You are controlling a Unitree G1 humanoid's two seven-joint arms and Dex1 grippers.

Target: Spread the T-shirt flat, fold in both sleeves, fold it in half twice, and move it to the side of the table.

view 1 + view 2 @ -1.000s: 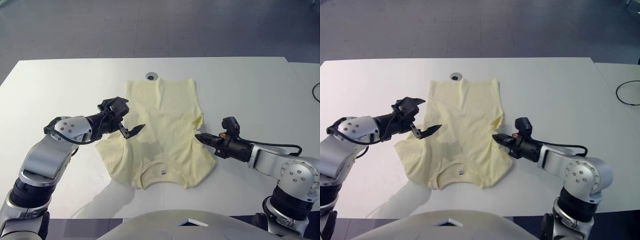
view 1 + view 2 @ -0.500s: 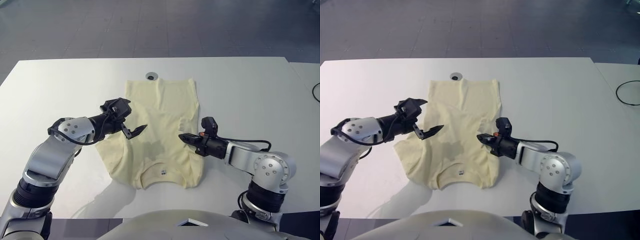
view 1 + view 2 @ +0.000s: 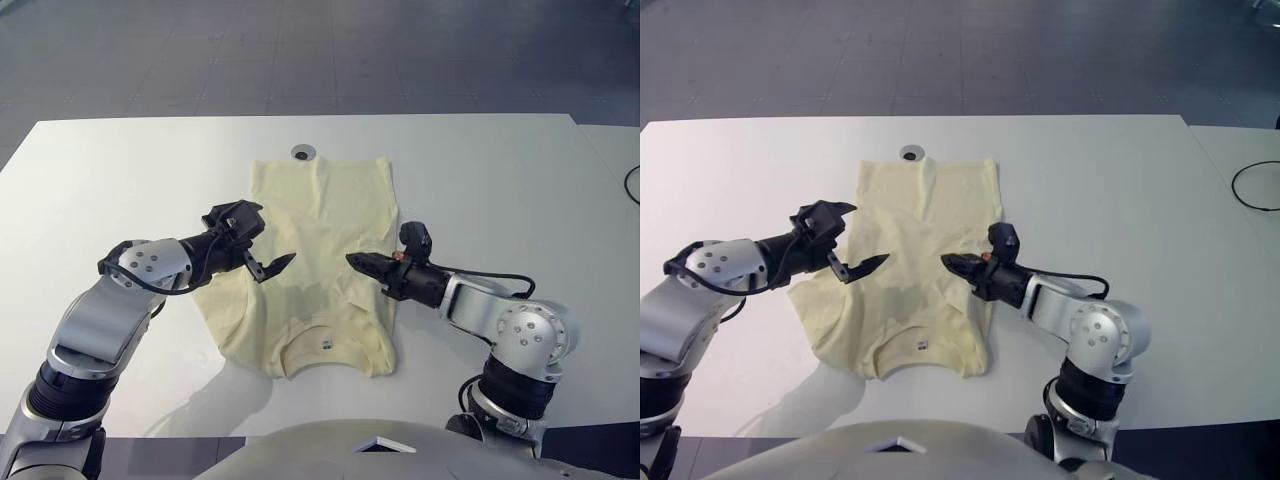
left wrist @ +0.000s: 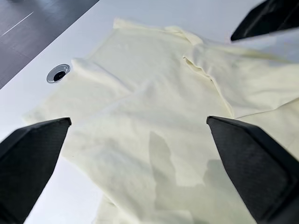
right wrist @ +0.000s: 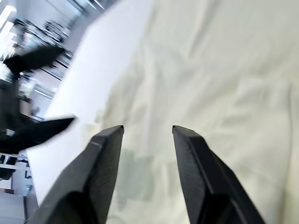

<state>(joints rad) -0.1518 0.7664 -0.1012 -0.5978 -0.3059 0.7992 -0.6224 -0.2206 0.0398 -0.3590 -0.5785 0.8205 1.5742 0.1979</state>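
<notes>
A pale yellow T-shirt point(image 3: 322, 215) lies on the white table point(image 3: 120, 180), collar towards me. Its right side and sleeve point(image 3: 385, 250) are folded in over the body; the left sleeve point(image 3: 225, 300) still spreads outward. My left gripper point(image 3: 270, 236) hovers open just above the shirt's left part, with cloth below its fingers point(image 4: 32, 154). My right gripper point(image 3: 352, 260) is low over the shirt's middle, at the folded-in edge. Its fingers point(image 5: 105, 154) stand a little apart with nothing between them.
A round metal grommet point(image 3: 303, 152) is set in the table just beyond the shirt's hem. A black cable loop point(image 3: 1255, 185) lies on the neighbouring surface at far right. Bare table surrounds the shirt on both sides.
My right gripper has swept left from the shirt's right edge to its middle, and the right side of the shirt has folded in with it. The left gripper has barely shifted.
</notes>
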